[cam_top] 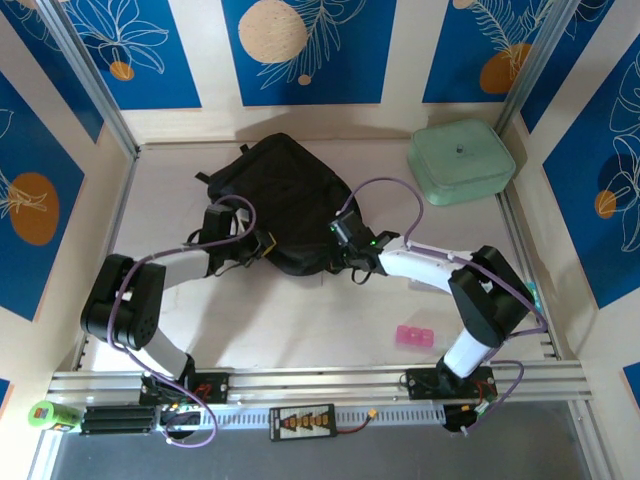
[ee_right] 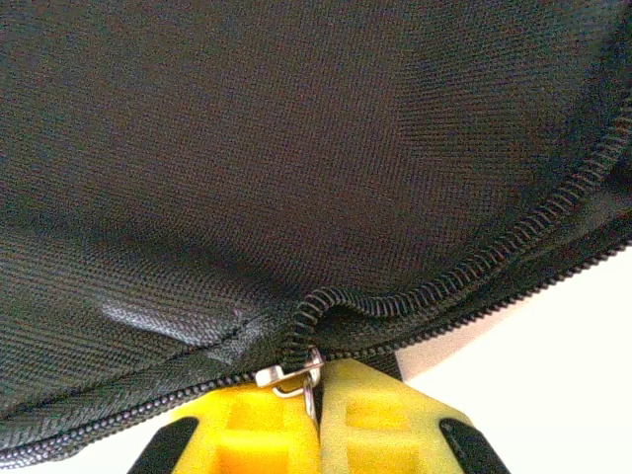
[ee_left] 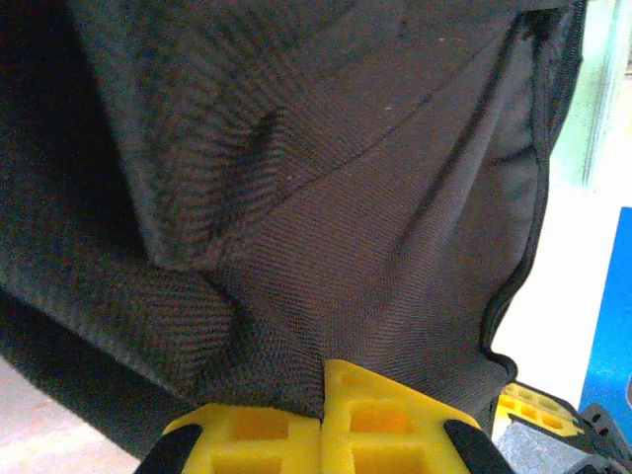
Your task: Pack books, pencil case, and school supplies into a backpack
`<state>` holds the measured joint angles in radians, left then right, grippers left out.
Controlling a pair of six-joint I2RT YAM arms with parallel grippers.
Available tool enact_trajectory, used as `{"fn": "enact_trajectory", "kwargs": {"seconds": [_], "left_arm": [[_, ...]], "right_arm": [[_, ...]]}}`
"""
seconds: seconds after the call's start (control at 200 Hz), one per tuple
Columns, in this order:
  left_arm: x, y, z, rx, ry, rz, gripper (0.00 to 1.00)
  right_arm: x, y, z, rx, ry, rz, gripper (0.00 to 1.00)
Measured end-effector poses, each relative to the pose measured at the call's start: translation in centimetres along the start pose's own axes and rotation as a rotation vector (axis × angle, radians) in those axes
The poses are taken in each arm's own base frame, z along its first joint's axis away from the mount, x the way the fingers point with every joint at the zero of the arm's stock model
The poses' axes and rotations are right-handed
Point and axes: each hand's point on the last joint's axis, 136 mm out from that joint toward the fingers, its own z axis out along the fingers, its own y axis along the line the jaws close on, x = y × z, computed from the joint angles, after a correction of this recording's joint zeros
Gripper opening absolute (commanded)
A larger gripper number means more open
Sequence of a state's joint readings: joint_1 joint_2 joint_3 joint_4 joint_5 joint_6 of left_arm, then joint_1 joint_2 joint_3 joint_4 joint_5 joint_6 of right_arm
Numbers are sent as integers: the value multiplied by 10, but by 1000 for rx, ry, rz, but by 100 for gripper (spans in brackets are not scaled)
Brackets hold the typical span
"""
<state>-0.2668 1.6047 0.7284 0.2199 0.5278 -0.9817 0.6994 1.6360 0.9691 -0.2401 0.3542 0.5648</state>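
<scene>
Pink block (cam_top: pixel 415 336), a small glossy twin-lobed piece, lay alone on the pale table (cam_top: pixel 300 330) nearest the arm bases, well apart from both claws.

Left gripper (ee_left: pixel 323 400): yellow pads pressed together, pinching a fold of coarse black twill at the near edge of the backpack (cam_top: pixel 280 200).

Right gripper (ee_right: pixel 318 395): pads together, clamped on the metal zip pull (ee_right: pixel 291 375), coiled zip teeth running off either side.

Backpack slumped mid-table, soft and rumpled; contents not visible.

Mint green case (cam_top: pixel 460 162), a padded, rounded square, sat closed in the far right corner.
</scene>
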Motion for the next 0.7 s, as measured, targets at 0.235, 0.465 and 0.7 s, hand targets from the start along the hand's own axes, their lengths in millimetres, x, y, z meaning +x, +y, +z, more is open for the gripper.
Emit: {"fn": "enact_trajectory", "kwargs": {"seconds": [0.235, 0.465, 0.7], "left_arm": [[-13, -6, 4, -37, 14, 46, 0], [-15, -2, 1, -59, 24, 75, 0], [-20, 0, -4, -71, 27, 85, 0]], "right_arm": [[8, 5, -4, -42, 49, -84, 3], [5, 11, -10, -93, 43, -150, 7], [-1, 18, -12, -120, 23, -192, 4]]}}
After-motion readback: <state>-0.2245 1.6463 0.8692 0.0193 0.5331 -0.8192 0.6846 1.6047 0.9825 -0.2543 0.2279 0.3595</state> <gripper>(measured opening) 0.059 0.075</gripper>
